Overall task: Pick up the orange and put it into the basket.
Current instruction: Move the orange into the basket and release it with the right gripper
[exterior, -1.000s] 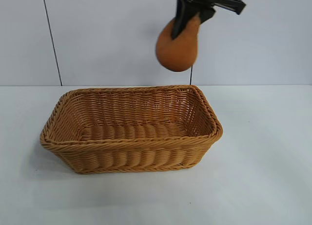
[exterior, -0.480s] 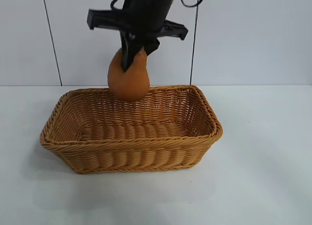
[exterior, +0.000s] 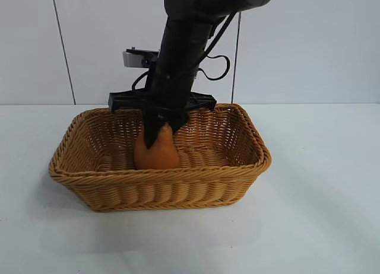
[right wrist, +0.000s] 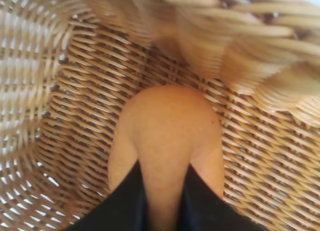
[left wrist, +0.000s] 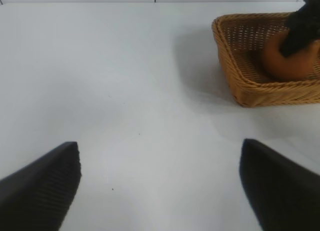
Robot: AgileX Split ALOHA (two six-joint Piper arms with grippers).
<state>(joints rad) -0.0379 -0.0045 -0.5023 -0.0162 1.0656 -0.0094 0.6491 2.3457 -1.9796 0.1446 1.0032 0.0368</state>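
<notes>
The orange (exterior: 157, 154) rests with its rounded base on the floor of the wicker basket (exterior: 160, 176), near the middle. My right gripper (exterior: 160, 128) reaches down into the basket from above and is opening to let go of the orange's tapered top. In the right wrist view its two black fingers (right wrist: 120, 206) are loosening on either side of the orange's top, with the basket weave (right wrist: 65, 91) all around. My left gripper (left wrist: 160, 186) hovers open over bare table, well away from the basket (left wrist: 230, 56). It holds nothing.
The basket stands on a white table (exterior: 320, 214) with a pale panelled wall (exterior: 309, 42) behind it. The right arm's black body and cable (exterior: 214, 66) rise above the basket's back rim.
The right arm carried the orange from high at the right leftward over the basket, then lowered it until it rests on the basket floor. The left gripper has not moved.
</notes>
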